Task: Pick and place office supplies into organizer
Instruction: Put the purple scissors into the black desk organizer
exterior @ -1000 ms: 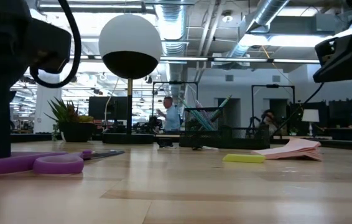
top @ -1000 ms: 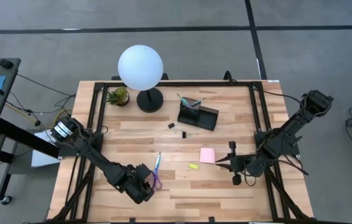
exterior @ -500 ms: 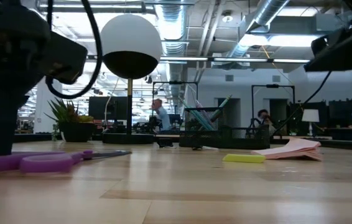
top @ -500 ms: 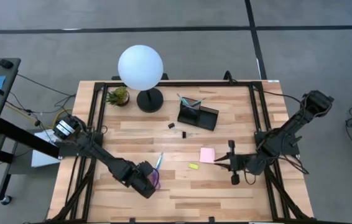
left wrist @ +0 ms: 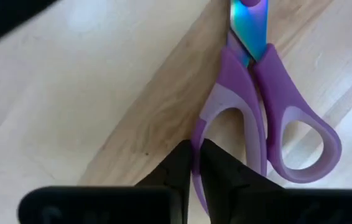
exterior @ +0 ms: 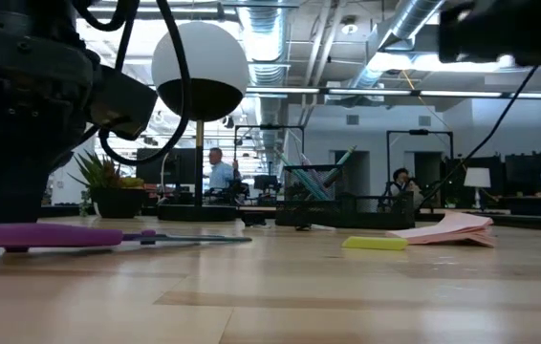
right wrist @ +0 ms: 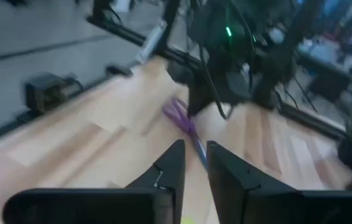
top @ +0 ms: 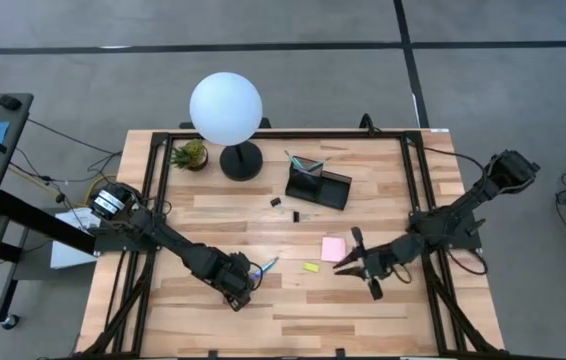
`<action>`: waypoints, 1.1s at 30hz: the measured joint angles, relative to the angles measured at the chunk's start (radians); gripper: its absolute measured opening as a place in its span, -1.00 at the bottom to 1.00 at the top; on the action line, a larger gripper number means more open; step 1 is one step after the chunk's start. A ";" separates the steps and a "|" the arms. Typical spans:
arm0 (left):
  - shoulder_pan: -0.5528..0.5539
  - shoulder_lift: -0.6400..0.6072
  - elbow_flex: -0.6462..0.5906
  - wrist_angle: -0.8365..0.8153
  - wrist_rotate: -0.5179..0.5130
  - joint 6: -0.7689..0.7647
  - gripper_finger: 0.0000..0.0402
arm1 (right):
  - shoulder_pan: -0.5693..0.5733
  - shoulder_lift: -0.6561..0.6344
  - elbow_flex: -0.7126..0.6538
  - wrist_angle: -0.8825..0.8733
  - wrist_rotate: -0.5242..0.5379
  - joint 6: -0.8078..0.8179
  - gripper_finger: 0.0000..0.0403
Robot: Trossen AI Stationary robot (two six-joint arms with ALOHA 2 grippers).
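The purple-handled scissors [left wrist: 269, 112] lie near the table's front left, blades [top: 266, 265] pointing toward the right edge. My left gripper [top: 240, 290] stands over their handles, pointing down, fingers [left wrist: 193, 152] nearly closed at the larger loop. My right gripper [top: 341, 266] hovers above the table just right of the yellow piece [top: 311, 267] and near the pink sticky pad [top: 334, 248]. Its fingers [right wrist: 194, 155] stand slightly apart with nothing between them. The black organizer [top: 318, 183] stands at the far middle with thin pens upright in it. My left gripper comes from above, pointing down, onto the scissors' larger handle loop. One finger stands outside the loop's rim [left wrist: 199, 127] and the other inside the loop, the rim between them. The scissors lie on the table [exterior: 51, 235].
A white globe lamp [top: 226, 110] and a small potted plant [top: 190, 154] stand at the far left. Two small black clips [top: 276, 202] [top: 295, 214] lie in front of the organizer. Bare wood stretches along the near edge [top: 313, 320].
The scissors have turned about on the table: their blades, which pointed toward the far edge, now point toward the right edge, while the handles stayed under my left gripper. My right gripper has moved toward the table's left, closer to the sticky pad, and has turned.
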 joint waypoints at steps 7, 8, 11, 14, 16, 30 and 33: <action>-0.003 0.000 0.045 -0.039 -0.039 0.066 -0.97 | -0.110 0.182 0.050 0.010 -0.083 0.091 -0.36; -0.003 0.003 0.064 -0.054 -0.045 0.085 -0.97 | -0.121 0.220 0.065 0.029 -0.087 0.092 -0.30; 0.006 0.011 0.127 -0.100 -0.146 0.137 -0.98 | -0.148 0.342 0.133 0.121 -0.097 0.050 -0.15; 0.021 0.005 0.193 -0.120 -0.177 0.157 -0.98 | -0.152 0.469 0.229 0.157 -0.096 -0.038 -0.03; 0.029 0.005 0.221 -0.156 -0.161 0.165 -0.99 | -0.147 0.549 0.303 0.152 -0.095 -0.106 0.03; 0.120 0.003 0.252 -0.154 0.026 0.220 -0.99 | -0.070 0.846 0.667 -0.143 0.468 -0.406 0.04; 0.126 0.002 0.253 -0.103 0.032 0.237 -0.99 | -0.085 0.869 0.704 -0.169 0.517 -0.406 0.02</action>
